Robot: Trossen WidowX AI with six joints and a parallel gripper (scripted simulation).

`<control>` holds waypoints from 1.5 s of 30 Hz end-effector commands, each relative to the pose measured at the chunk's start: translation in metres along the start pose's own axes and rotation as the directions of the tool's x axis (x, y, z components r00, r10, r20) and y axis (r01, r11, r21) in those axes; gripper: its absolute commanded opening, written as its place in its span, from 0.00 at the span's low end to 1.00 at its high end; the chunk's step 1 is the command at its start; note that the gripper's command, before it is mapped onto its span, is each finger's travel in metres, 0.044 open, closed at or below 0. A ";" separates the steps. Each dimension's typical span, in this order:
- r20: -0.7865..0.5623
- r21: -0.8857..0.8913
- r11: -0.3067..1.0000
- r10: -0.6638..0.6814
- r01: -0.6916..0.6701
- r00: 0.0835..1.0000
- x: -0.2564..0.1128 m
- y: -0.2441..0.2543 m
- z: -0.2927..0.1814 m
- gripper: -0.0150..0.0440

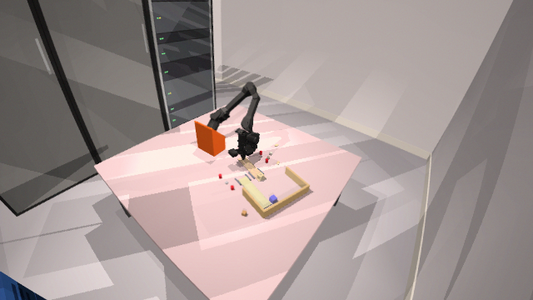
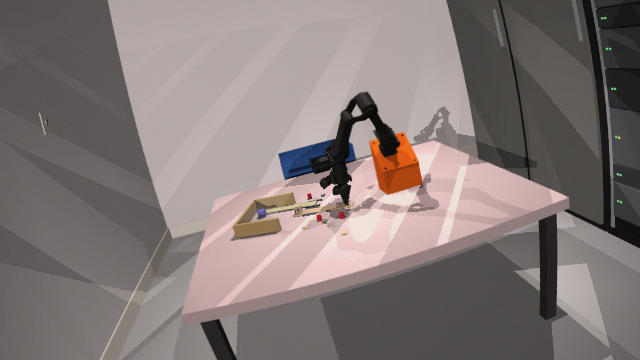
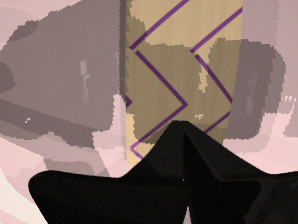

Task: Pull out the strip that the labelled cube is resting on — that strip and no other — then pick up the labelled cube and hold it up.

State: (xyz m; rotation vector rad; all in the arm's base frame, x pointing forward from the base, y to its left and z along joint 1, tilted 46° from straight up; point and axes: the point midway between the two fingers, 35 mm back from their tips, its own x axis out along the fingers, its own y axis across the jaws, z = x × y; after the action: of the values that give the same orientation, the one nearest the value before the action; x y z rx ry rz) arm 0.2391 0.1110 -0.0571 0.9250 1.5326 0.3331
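Observation:
My gripper (image 1: 242, 158) (image 2: 346, 203) (image 3: 178, 128) is shut, its fingertips low at the near end of a wooden strip (image 1: 250, 166) (image 2: 326, 208) (image 3: 165, 60) with purple zigzag lines. The strip lies outside the three-sided wooden frame. A small tan block (image 1: 260, 177) (image 2: 298, 212) is at the strip's far end; whether it rests on the strip is too small to tell. A paler strip (image 1: 255, 192) (image 2: 283, 209) runs along one side inside the frame. A blue-violet cube (image 1: 272, 198) (image 2: 261, 213) is by that strip's far end. No label is readable on either block.
The wooden frame (image 1: 287, 202) (image 2: 257, 228) has low walls and opens toward the arm. Several red cylinders (image 1: 220, 176) (image 2: 341, 215) and small pebbles lie on both sides of the strips. A small brown block (image 1: 244, 213) lies outside the frame. An orange pedestal (image 1: 206, 139) (image 2: 400, 175) carries the arm.

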 end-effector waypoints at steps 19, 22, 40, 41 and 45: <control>-0.008 0.003 1.000 -0.007 0.007 1.000 -0.015 0.000 0.002 0.25; -0.023 0.007 1.000 -0.010 0.011 1.000 -0.040 0.000 0.003 0.25; -0.021 -0.151 0.989 -0.011 0.007 1.000 -0.045 -0.002 0.060 0.88; -0.021 -0.151 0.989 -0.011 0.007 1.000 -0.046 -0.002 0.064 0.92; -0.020 -0.152 0.988 -0.011 0.008 1.000 -0.047 -0.002 0.079 1.00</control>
State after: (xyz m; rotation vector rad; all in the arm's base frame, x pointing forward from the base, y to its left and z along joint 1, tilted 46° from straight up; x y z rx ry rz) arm 0.2987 0.0568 -0.0394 0.8034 1.5074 0.4442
